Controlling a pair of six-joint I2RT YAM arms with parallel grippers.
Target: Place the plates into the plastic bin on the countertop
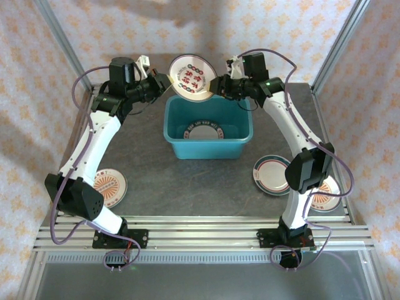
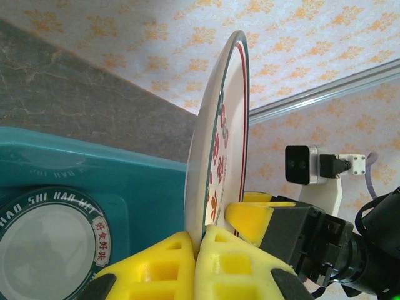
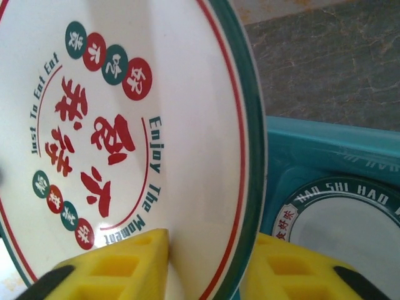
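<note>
One plate (image 1: pixel 192 78) stands on edge in the air above the far rim of the plastic bin (image 1: pixel 206 149), the left pincer (image 2: pixel 199 237) clamped on its edge. The right pincer (image 3: pixel 211 239) straddles the opposite edge, seemingly for a handover; it does not pinch yet.

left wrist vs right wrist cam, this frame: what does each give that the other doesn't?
Left wrist: the held plate seen edge-on, its rim pinched in the shut left gripper. A camera module and an aluminium rail sit behind it.
Right wrist: that plate's printed face, legible ("Just To Eat Eat", "Enjoy The Moment"), with the right gripper straddling its rim. It is not clamped there yet.
Both: the teal bin, a green-rimmed plate lying flat inside it, and the grey countertop.
</note>
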